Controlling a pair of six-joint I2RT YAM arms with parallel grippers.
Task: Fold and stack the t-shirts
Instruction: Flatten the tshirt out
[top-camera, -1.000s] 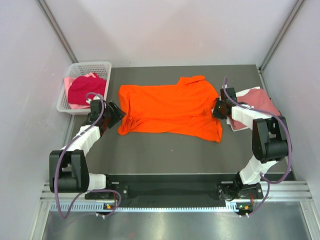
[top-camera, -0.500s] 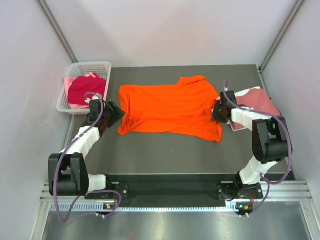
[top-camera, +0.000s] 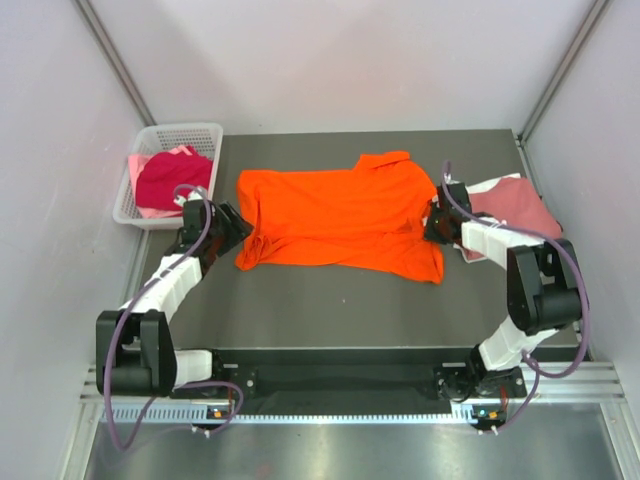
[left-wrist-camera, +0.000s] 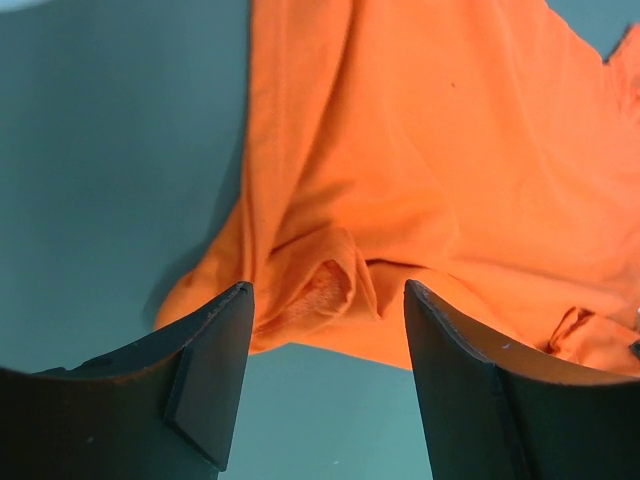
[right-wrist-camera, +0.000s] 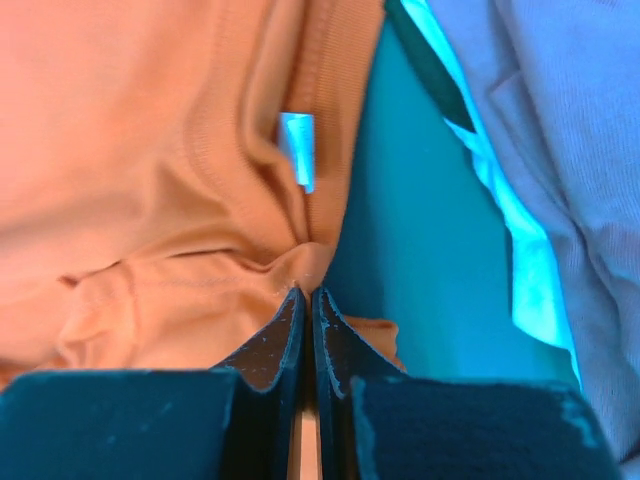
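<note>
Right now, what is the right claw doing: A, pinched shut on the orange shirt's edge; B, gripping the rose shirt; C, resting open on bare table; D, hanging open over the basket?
A: the right claw is shut, a puckered edge of the orange shirt caught at its tips.

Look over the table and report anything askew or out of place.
The orange t-shirt lies rumpled. The corner by the open left claw is bunched and folded over, and the right claw is shut on a puckered bit of the opposite edge. Nothing else stands out.
</note>
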